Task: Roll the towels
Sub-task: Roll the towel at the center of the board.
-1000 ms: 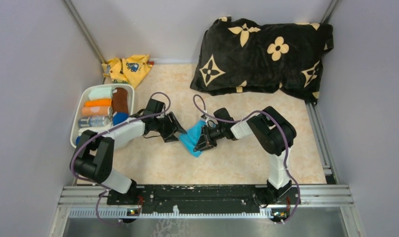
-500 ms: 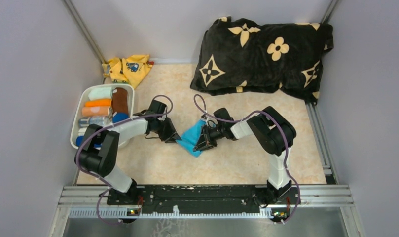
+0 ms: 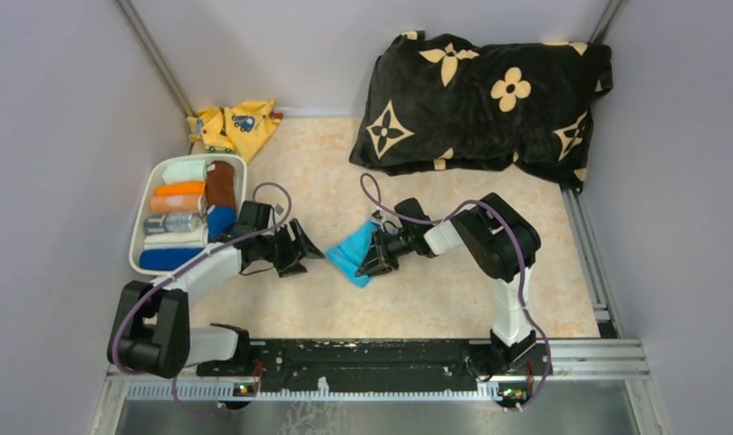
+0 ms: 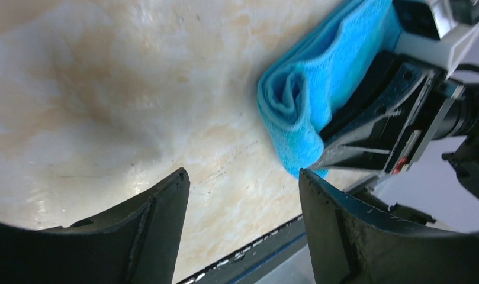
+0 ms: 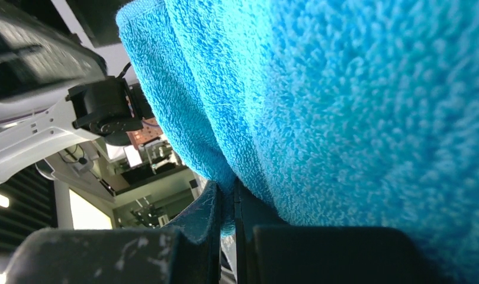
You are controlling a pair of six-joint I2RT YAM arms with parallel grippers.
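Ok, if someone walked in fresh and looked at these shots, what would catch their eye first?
The bright light cyan towel mid-table, pinched by the shut right gripper, with the open left gripper just to its left, not touching it. Then the big black cushion with beige flowers at the far right, and the white bin on the left with the brown towel rolled inside.

Bright, even lighting; soft shadows; wrist views blur up close.

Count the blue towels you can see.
3: light blue towel mid-table in the right fingers; dark blue towel in the basket; blue roll at its near end. More may be hidden.
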